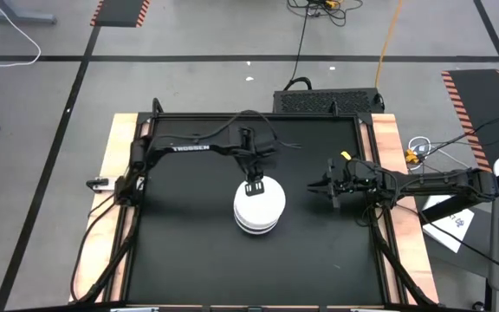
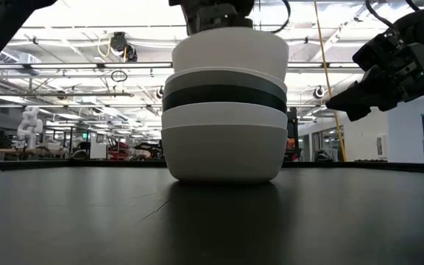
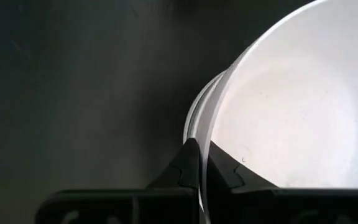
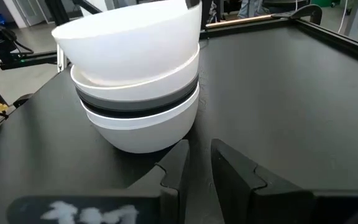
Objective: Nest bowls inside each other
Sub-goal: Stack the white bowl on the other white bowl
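A stack of nested bowls (image 1: 260, 211) stands on its bottom white bowl (image 2: 223, 151) in the middle of the black table. Above that bowl show white, black and grey rims. The top white bowl (image 4: 129, 43) sits tilted in the stack's mouth. My left gripper (image 1: 254, 185) is over the stack's far side, shut on that top bowl. My right gripper (image 1: 330, 189) waits to the right of the stack, clear of it. It is level, and its fingers (image 4: 199, 149) stand a little apart with nothing between them. My left gripper pinches the top white bowl's rim (image 3: 199, 127) on the bowl's far side, one finger (image 3: 232, 171) inside the bowl and one (image 3: 186, 163) outside. The fingers come steeply from above, slanting down. The bowl sits tilted on the stack below; whether it rests there, I cannot tell.
The black mat (image 1: 189, 251) lies bare around the stack, framed by a raised border with wooden strips (image 1: 111, 156) at left and right. Cables and a dark box (image 1: 327, 101) lie beyond the far edge.
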Robot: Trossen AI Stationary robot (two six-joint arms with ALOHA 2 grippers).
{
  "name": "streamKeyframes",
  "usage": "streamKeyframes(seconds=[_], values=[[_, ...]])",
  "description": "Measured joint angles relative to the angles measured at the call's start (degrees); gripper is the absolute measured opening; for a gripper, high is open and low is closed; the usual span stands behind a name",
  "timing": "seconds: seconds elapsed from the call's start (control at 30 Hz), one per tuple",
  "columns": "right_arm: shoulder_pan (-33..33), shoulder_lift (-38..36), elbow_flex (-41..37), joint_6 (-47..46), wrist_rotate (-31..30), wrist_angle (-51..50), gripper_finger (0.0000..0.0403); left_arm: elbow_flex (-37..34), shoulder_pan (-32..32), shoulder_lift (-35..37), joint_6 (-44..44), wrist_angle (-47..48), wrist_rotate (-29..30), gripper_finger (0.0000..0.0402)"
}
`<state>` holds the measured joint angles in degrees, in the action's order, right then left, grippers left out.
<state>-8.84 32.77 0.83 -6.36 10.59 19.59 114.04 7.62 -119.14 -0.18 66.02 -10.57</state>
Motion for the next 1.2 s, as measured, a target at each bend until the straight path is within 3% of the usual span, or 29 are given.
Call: streamKeyframes(seconds=[0.63, 0.83, 1.0, 1.2], values=[[0.0, 0.0, 0.0, -0.4, 0.0, -0.7, 0.0061, -2.7, -2.4, -3.5, -1.0, -2.1, -1.0, 0.0006], [0.0, 0.0, 0.0, -0.4, 0.0, -0.7, 0.0061, -3.0, -2.9, -1.4, -1.4, -1.6, -0.7, 0.0070], [0.0, 0.0, 0.0, -0.4, 0.0, -0.7, 0.0061, -2.9, -4.3, 2.2, -1.5, -2.1, 3.7, 0.0125], [0.0, 0.0, 0.0, -0.6, 0.0, -0.7, 0.0061, -2.9, -4.9, 4.6, -2.3, -3.1, 4.9, 0.0165]])
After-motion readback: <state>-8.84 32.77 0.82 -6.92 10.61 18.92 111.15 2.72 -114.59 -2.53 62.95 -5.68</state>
